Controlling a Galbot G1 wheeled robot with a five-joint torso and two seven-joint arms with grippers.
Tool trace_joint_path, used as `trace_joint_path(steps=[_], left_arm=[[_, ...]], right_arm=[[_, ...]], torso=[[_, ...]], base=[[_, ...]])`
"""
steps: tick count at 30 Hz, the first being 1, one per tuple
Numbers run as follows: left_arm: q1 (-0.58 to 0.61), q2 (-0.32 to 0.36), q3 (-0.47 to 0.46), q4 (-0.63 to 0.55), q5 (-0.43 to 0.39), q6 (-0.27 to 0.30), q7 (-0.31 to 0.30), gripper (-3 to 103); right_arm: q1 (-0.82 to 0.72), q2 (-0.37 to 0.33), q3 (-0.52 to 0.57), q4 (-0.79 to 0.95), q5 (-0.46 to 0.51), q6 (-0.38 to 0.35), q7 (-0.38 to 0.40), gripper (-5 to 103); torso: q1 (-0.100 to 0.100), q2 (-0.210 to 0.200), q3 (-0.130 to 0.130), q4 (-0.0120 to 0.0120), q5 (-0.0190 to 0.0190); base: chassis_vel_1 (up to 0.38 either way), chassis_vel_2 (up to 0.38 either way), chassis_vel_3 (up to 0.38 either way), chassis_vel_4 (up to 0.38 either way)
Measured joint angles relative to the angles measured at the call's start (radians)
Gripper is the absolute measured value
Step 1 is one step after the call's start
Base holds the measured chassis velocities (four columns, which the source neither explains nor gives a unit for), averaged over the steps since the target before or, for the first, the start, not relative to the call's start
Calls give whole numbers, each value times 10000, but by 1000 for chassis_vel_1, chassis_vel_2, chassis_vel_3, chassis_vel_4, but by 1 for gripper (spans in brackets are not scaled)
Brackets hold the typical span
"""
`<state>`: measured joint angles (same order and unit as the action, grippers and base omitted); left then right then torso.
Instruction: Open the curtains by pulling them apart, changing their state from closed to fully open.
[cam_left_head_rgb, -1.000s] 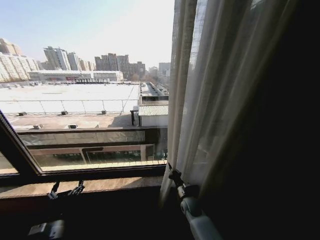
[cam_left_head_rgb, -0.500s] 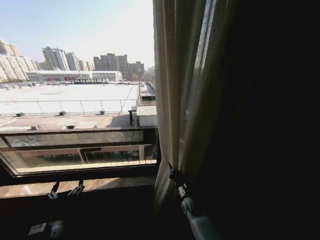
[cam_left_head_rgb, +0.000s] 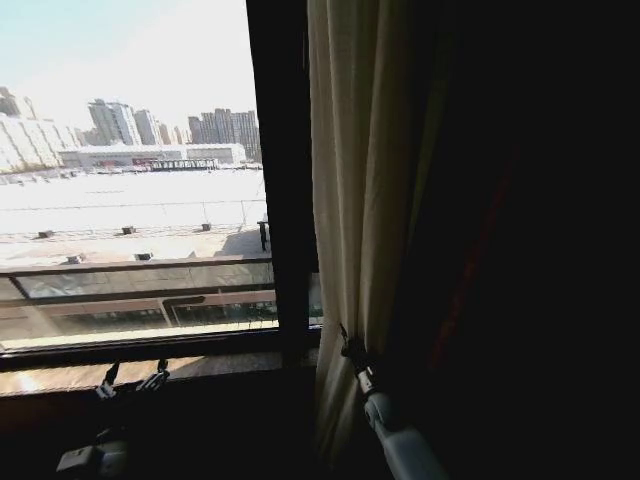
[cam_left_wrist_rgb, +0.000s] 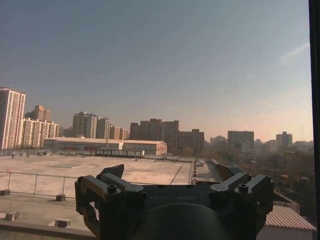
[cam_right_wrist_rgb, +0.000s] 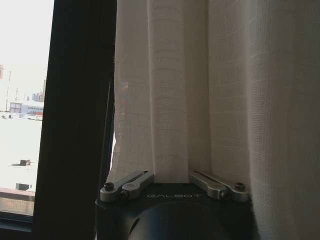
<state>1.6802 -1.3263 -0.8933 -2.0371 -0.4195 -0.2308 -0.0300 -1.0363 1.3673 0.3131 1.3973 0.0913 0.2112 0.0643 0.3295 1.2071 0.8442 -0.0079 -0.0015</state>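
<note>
right gripper (cam_left_head_rgb: 347, 346) sits low at the foot of the window, pressed into the leading edge of the curtains (cam_left_head_rgb: 355, 180). from the right wrist view i see the right gripper (cam_right_wrist_rgb: 171, 176) with a fold of the sheer white fabric running down between its two metal fingers (cam_right_wrist_rgb: 127, 185), which angle in toward that fold. i read it as clamped on the cloth, jaws narrow. the arm's pale forearm comes up from the lower edge of the head view to meet it.

the curtains (cam_right_wrist_rgb: 210, 85) are gathered into a tight pleated bundle to the right of a dark vertical window post (cam_left_head_rgb: 282, 180). the bundle hangs just beside the post, overlapping its right edge. right of the sheer fabric is a heavy dark drape (cam_left_head_rgb: 520, 250), mostly in shadow, with a faint reddish line down it.

left gripper (cam_left_head_rgb: 130, 382) is parked low on the left, over the window sill (cam_left_head_rgb: 200, 365), well apart from the curtains. in the left wrist view the left gripper (cam_left_wrist_rgb: 175, 186) stands with its two black fingers (cam_left_wrist_rgb: 107, 192) spread wide, nothing between them, pointing out through the glass.

glass left of the post is uncovered: flat rooftops and a line of tall buildings (cam_left_head_rgb: 170, 125) under a bright sky.
</note>
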Motion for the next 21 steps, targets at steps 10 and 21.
trace_joint_path(steps=[10,21], left_arm=[[0,0,-3,-1,0,0,-7,100],[0,0,-1,0,0,1,-6,100]], right_arm=[[116,-357,962,-231,-496,-845,2145,0],[-402,-396,364,802,-128,-1204,2288,0]], torso=[[-1,0,0,-2,17],[-2,0,0,-2,13]], base=[[24,25,-29,-19],[0,0,0,0]])
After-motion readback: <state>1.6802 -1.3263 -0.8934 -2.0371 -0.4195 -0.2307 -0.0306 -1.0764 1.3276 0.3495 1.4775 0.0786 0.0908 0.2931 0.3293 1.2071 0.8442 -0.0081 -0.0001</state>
